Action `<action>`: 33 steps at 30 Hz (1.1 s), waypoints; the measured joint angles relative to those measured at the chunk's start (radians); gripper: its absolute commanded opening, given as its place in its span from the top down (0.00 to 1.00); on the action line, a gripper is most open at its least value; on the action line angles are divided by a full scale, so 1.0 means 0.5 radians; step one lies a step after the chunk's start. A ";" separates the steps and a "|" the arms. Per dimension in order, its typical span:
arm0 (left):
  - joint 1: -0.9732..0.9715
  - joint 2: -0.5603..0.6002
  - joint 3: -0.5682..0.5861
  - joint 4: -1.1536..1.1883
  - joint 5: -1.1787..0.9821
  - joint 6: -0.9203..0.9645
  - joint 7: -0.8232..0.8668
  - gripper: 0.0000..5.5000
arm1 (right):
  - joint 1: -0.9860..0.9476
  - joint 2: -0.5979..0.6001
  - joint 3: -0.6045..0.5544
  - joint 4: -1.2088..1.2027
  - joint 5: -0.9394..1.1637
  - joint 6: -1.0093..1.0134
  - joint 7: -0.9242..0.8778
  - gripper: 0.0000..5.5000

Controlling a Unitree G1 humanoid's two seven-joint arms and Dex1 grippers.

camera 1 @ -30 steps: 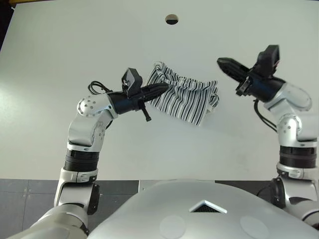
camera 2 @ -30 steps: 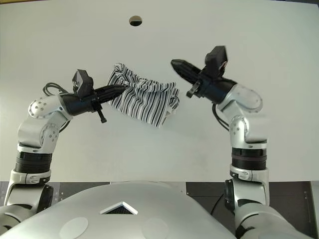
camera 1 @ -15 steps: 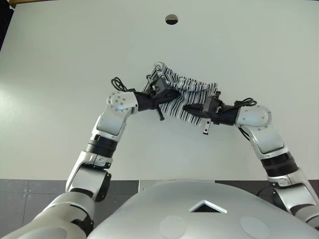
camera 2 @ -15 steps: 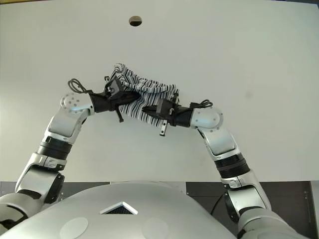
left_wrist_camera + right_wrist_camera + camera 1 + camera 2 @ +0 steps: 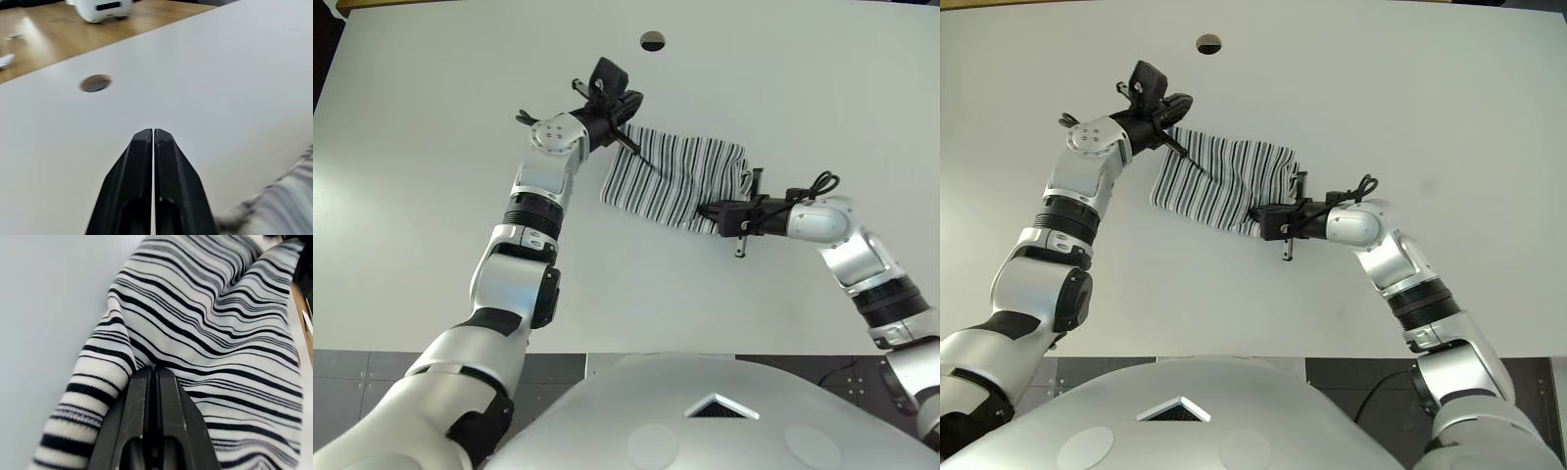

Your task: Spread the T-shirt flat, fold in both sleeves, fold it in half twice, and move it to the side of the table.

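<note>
The black-and-white striped T-shirt (image 5: 671, 176) lies bunched into a rough rectangle in the middle of the white table (image 5: 431, 196). My left gripper (image 5: 634, 98) is shut just past the shirt's far left corner. In the left wrist view its tips (image 5: 153, 131) meet with nothing between them, and striped cloth (image 5: 279, 196) lies beside one finger's base. My right gripper (image 5: 705, 210) is at the shirt's near right edge. The right wrist view has it (image 5: 152, 368) shut on a fold of the striped fabric (image 5: 210, 333).
A round hole (image 5: 652, 40) sits in the table beyond the shirt. Wide bare tabletop lies to the left, right and front of the shirt. Past the far edge are a wooden floor and a white object (image 5: 100, 7).
The left gripper moved away from me, from the shirt's left edge to past its far corner. The right gripper swung in and closed on the near right edge. The shirt now lies flatter and wider.
</note>
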 measured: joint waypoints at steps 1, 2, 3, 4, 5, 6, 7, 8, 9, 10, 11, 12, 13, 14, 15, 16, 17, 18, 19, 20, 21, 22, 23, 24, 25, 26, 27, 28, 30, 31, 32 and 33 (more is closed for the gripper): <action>0.025 0.039 0.057 -0.069 -0.017 -0.026 0.000 0.98 | -0.003 -0.083 -0.038 0.016 -0.008 -0.007 0.000 0.98; 0.064 0.085 0.114 -0.153 -0.052 -0.050 -0.002 0.98 | -0.003 -0.172 -0.074 0.045 -0.015 -0.007 0.003 0.98; 0.114 0.123 0.164 -0.238 -0.085 -0.074 -0.003 0.98 | 0.006 -0.253 -0.115 0.063 -0.015 -0.007 0.016 0.98; 0.189 0.155 0.224 -0.340 -0.118 -0.081 -0.003 0.98 | 0.023 -0.338 -0.159 0.077 -0.012 -0.007 0.033 0.98; 0.269 0.170 0.268 -0.429 -0.149 -0.081 -0.002 0.98 | 0.043 -0.390 -0.205 0.075 0.008 -0.010 0.049 0.98; 0.346 0.179 0.294 -0.509 -0.166 -0.081 -0.001 0.98 | 0.073 -0.416 -0.245 0.054 0.056 -0.008 0.081 0.98; 0.437 0.184 0.321 -0.602 -0.182 -0.087 0.002 0.98 | 0.116 -0.423 -0.293 0.008 0.148 0.009 0.118 0.98; 0.541 0.184 0.351 -0.706 -0.205 -0.107 0.004 0.98 | 0.167 -0.421 -0.331 -0.068 0.259 0.026 0.161 0.98; 0.640 0.182 0.380 -0.798 -0.242 -0.119 0.006 0.98 | 0.200 -0.407 -0.374 -0.172 0.372 0.054 0.188 0.98; 0.753 0.170 0.416 -0.904 -0.291 -0.121 0.004 0.98 | 0.205 -0.390 -0.428 -0.314 0.483 0.090 0.200 0.98; 0.833 0.159 0.445 -0.981 -0.333 -0.127 0.003 0.98 | 0.202 -0.384 -0.462 -0.406 0.537 0.119 0.205 0.98; 0.887 0.156 0.460 -1.031 -0.360 -0.131 0.003 0.98 | 0.200 -0.379 -0.475 -0.457 0.560 0.140 0.206 0.98; 0.981 0.144 0.486 -1.124 -0.400 -0.142 0.001 0.98 | 0.200 -0.359 -0.480 -0.506 0.559 0.163 0.205 0.98; 1.052 0.127 0.507 -1.178 -0.435 -0.144 0.002 0.98 | 0.197 -0.327 -0.464 -0.506 0.525 0.167 0.190 0.98; 1.083 0.119 0.512 -1.196 -0.449 -0.143 0.003 0.98 | 0.193 -0.313 -0.439 -0.489 0.487 0.154 0.182 0.98; 1.132 0.101 0.525 -1.238 -0.482 -0.142 0.003 0.98 | 0.194 -0.290 -0.400 -0.420 0.409 0.139 0.168 0.98; 1.158 0.093 0.533 -1.261 -0.508 -0.139 0.003 0.98 | 0.198 -0.275 -0.377 -0.365 0.376 0.129 0.162 0.98; 1.184 0.079 0.541 -1.288 -0.531 -0.137 0.003 0.98 | 0.206 -0.247 -0.358 -0.316 0.358 0.127 0.161 0.98; 1.197 0.072 0.541 -1.302 -0.544 -0.137 0.002 0.98 | 0.205 -0.223 -0.354 -0.311 0.360 0.126 0.159 0.98; 1.211 0.063 0.541 -1.311 -0.550 -0.137 0.002 0.98 | 0.193 -0.187 -0.353 -0.298 0.358 0.124 0.139 0.98; 1.224 0.056 0.539 -1.315 -0.552 -0.137 0.003 0.98 | 0.171 -0.152 -0.347 -0.263 0.330 0.116 0.111 0.98; 1.257 0.037 0.526 -1.332 -0.552 -0.138 -0.001 0.98 | 0.121 -0.109 -0.318 -0.176 0.238 0.102 0.050 0.98; 1.293 0.023 0.505 -1.348 -0.551 -0.145 -0.007 0.98 | 0.090 -0.089 -0.281 -0.090 0.146 0.082 -0.003 0.98; 1.345 0.003 0.475 -1.387 -0.552 -0.162 -0.033 0.98 | 0.066 -0.082 -0.238 0.013 0.032 0.046 -0.062 0.98; 1.418 -0.005 0.429 -1.452 -0.554 -0.205 -0.093 0.98 | 0.036 -0.081 -0.209 0.085 -0.037 -0.015 -0.128 0.98; 1.500 -0.015 0.373 -1.530 -0.554 -0.264 -0.161 0.98 | 0.001 -0.083 -0.195 0.157 -0.085 -0.054 -0.177 0.98; 1.578 -0.025 0.339 -1.598 -0.554 -0.325 -0.216 0.98 | -0.026 -0.090 -0.194 0.231 -0.124 -0.070 -0.220 0.98; 1.629 -0.025 0.333 -1.636 -0.561 -0.352 -0.243 0.98 | -0.039 -0.106 -0.197 0.281 -0.138 -0.080 -0.246 0.98; 1.745 -0.023 0.369 -1.727 -0.615 -0.430 -0.268 0.98 | -0.063 -0.197 -0.250 0.459 -0.151 -0.108 -0.304 0.98; 1.762 -0.022 0.383 -1.735 -0.619 -0.453 -0.263 0.98 | -0.067 -0.251 -0.273 0.526 -0.155 -0.113 -0.311 0.98; 1.774 -0.020 0.401 -1.744 -0.617 -0.483 -0.254 0.98 | -0.058 -0.319 -0.298 0.595 -0.156 -0.115 -0.328 0.98; 1.786 -0.020 0.414 -1.745 -0.608 -0.521 -0.239 0.98 | -0.038 -0.371 -0.326 0.635 -0.155 -0.115 -0.340 0.98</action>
